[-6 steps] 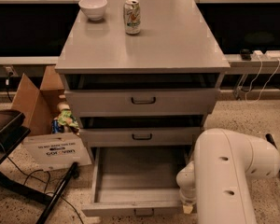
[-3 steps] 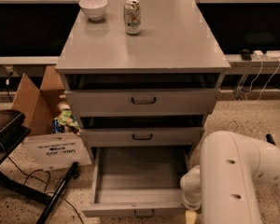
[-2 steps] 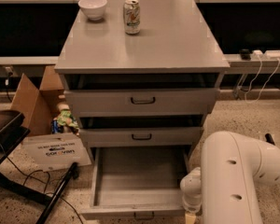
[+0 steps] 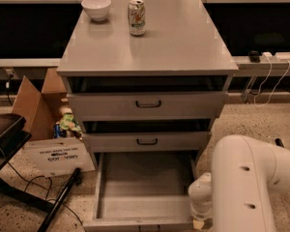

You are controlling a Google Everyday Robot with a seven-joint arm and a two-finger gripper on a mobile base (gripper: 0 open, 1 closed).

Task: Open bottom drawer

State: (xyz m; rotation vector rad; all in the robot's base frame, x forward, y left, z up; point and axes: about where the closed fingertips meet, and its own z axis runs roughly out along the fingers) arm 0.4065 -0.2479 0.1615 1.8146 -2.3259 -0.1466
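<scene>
At the foot of a grey cabinet (image 4: 174,47), the bottom drawer (image 4: 140,192) stands pulled out; the gripper (image 4: 199,222), its state impossible to tell, sits at the drawer's right front corner beneath the white arm (image 4: 251,187); a cardboard box (image 4: 34,105) stands left.

We see a plain grey bottom drawer (image 4: 140,187), its tray the same flat grey as the cabinet (image 4: 150,47) and the two drawer fronts above, each with a dark loop handle. On the grey top stand a white bowl (image 4: 96,7) and a pale can (image 4: 136,17) with green markings. The gripper (image 4: 199,222), at the drawer's front right corner, shows a tan tip beneath the glossy white arm (image 4: 251,187). A brown cardboard box (image 4: 31,105) with dark lettering on its white side sits on the beige speckled floor (image 4: 261,124).
</scene>
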